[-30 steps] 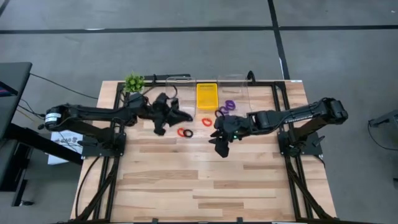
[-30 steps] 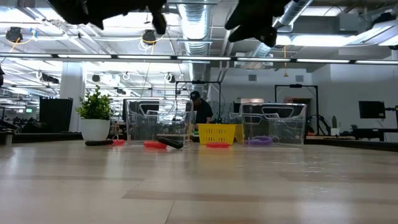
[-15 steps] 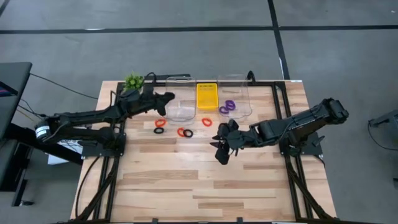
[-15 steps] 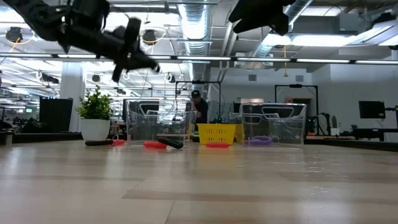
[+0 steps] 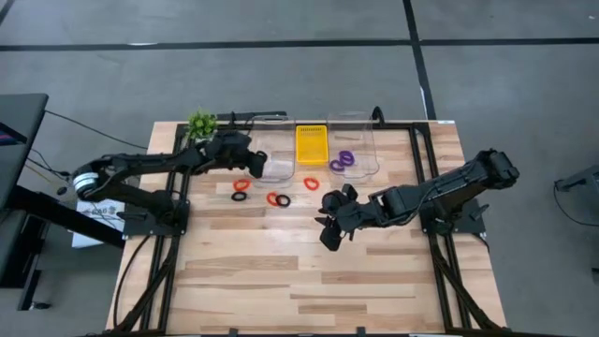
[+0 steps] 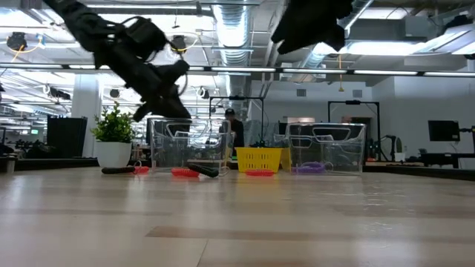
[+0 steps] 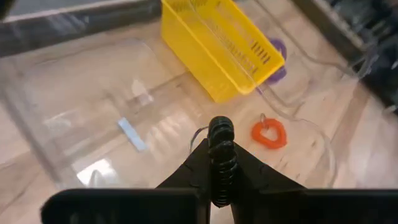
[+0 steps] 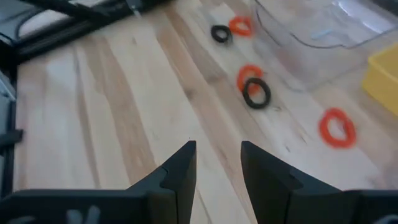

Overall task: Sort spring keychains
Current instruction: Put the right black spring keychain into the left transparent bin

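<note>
Black keychain (image 7: 221, 163) in left gripper (image 7: 219, 186) above clear container (image 7: 93, 106).

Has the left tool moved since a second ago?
Yes. The left tool, shut on a black keychain, went from beside the loose rings toward the left clear container, now at its rim.

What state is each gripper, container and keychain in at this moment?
left gripper: shut on a black keychain, above the left clear container.
right gripper: open, empty, over bare table.
left clear container: holds no keychains that I can see.
right clear container: holds purple keychains.
yellow tray: between the containers, contents unclear.
loose red-orange and black keychains: lying on the table.
</note>
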You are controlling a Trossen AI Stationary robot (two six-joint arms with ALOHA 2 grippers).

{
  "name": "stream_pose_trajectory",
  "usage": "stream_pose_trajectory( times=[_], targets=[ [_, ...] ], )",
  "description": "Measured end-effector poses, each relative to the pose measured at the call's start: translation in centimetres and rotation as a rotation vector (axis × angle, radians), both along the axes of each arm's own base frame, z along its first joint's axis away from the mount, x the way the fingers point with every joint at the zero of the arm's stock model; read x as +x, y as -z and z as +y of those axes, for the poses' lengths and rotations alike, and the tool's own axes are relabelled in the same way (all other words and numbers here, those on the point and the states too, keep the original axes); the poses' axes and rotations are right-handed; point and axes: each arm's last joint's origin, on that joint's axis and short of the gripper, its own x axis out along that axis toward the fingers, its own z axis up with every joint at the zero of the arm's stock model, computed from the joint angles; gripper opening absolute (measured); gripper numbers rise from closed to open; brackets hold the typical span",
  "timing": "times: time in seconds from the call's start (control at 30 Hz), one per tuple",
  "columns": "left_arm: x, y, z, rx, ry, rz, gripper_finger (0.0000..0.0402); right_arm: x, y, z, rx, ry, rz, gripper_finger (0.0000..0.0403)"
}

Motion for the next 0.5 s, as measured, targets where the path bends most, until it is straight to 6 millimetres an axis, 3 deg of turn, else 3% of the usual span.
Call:
stream_pose_trajectory(
  times=[0.23,0.5],
  targets=[
    [2.0,-0.7,1.8,-0.033,0.016,0.122,0.0029,1.1,2.6,1.1,0.025,0.026,0.072,0.0116],
    [2.1,0.0,3.7,-0.088,-0.035,0.214,0.0047,2.0,5.5,2.2,0.035,0.047,0.139,0.0116]
  ],
)
